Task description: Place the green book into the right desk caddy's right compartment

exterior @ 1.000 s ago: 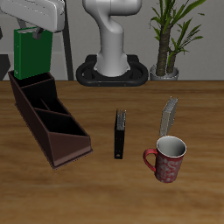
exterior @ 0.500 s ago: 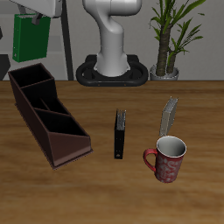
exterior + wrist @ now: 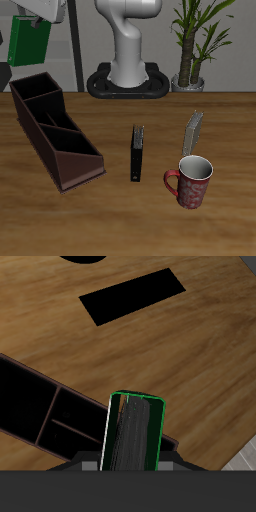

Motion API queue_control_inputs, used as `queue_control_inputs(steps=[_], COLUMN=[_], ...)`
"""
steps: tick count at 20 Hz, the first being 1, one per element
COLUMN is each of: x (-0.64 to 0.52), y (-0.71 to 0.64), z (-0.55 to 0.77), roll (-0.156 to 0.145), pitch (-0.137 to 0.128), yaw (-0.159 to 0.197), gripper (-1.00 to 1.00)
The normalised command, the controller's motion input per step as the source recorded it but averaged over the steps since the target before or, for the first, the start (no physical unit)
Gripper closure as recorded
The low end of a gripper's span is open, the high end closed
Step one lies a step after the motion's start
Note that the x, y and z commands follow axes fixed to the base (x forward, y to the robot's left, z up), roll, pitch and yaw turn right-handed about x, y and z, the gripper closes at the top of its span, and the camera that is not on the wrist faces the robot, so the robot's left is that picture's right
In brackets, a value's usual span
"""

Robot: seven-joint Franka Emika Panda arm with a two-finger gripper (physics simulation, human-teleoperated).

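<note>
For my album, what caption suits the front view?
Gripper holds the green book above the right desk caddy.

Green book (image 3: 28,42), maroon-brown caddy (image 3: 55,135)

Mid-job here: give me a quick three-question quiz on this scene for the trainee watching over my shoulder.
1. True or false: the green book already sits inside the right desk caddy.
2. What stands nearest the red mug? A) the grey book B) the black book C) the potted plant
3. In the exterior view, what holds the green book, and is the book above or below the caddy's rim?

Key
1. False: it hangs in the air above the caddy's tall end, where the right compartment shows empty.
2. A
3. The gripper grips its upper edge; the book is above the rim.
</note>
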Motion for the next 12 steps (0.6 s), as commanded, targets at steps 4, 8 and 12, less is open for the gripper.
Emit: queue_control_inputs(steps=[4,8,12], x=[-0.47,-0.50,-0.27], y=[-0.02,0.06,0.03], z=[-0.20,-0.14,-0.03], roll=[-0.023,-0.003,-0.013], pitch=[0.005,-0.021,-0.047], yaw=[0.019,0.026,0.054], gripper=[1.00,1.00,1.00])
